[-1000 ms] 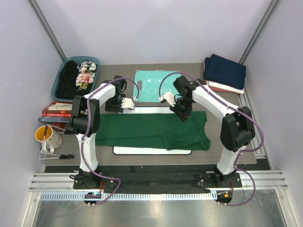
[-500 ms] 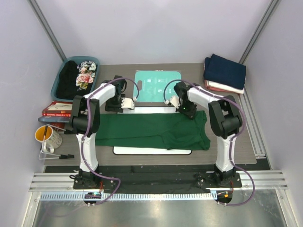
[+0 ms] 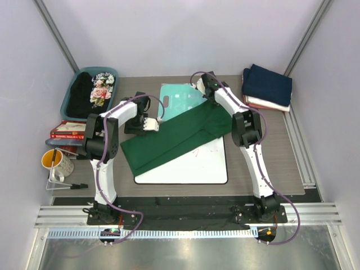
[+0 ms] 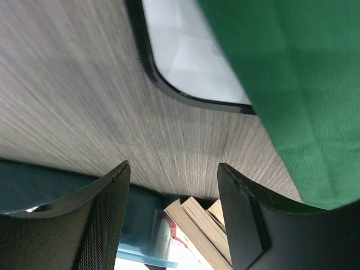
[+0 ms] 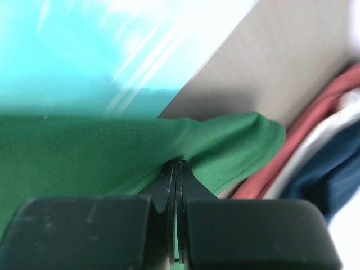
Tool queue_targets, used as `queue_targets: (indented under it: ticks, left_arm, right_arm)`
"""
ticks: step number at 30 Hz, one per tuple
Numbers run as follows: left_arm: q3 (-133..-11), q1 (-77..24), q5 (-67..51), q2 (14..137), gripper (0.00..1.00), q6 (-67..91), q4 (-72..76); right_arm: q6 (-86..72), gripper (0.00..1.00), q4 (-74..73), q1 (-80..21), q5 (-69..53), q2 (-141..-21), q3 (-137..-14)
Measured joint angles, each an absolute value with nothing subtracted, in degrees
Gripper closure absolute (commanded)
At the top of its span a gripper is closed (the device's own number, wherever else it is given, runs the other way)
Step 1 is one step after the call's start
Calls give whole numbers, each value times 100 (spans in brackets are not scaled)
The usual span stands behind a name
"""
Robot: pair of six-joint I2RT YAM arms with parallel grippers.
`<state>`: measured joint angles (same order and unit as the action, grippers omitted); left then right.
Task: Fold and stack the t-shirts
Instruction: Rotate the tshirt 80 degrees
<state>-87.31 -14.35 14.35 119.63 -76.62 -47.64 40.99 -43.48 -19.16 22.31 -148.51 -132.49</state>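
"Where is this?"

"On a grey wood-grain tabletop (image 3: 264,163) between pale walls. A white rectangular board with a black rim (image 3: 209,166) lies in the middle, and a flat teal plastic board (image 3: 175,102) sits just behind it."

"And the plain dark green cloth t-shirt (image 3: 169,140)?"

"It's stretched diagonally across the white board, with its far right end up by the teal board's corner."

"The grippers?"

"The right gripper (image 5: 176,164) is pinched tight on a fold of the green cloth, near the folded stack of navy, white and reddish shirts (image 3: 267,84). The left gripper (image 4: 173,169) hangs with its jaws apart and empty, just beside the shirt's edge."
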Motion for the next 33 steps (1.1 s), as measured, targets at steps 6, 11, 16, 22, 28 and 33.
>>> queue_targets:
  ticks: [6, 11, 16, 22, 28, 33]
  left_arm:
    - [-8641, -1435, 1542, 11963, 36, -7540, -4604]
    - [-8621, -1435, 1544, 11961, 37, -7498, -4539]
    - [-8567, -1435, 1546, 11961, 37, -7470, -4466]
    - [-8525, -1417, 1380, 11824, 37, -7347, -4440]
    - [-8202, -1341, 974, 11233, 55, -7625, -4783]
    - [-8211, -1286, 198, 10831, 100, -8128, -5826]
  right_arm:
    - [4418, 99, -2805, -1962, 2403, -15231, -13443]
    - [4281, 99, -2130, -2078, 2217, -15360, -13515]
    - [4016, 99, -1643, -2292, 2263, -15360, -13522]
    - [3586, 99, -1544, -2469, 2536, -15080, -13382]
    - [3192, 99, -2239, -2469, 2005, -13679, -12171]
    - [3166, 99, -2510, -2405, 1828, -12986, -11373]
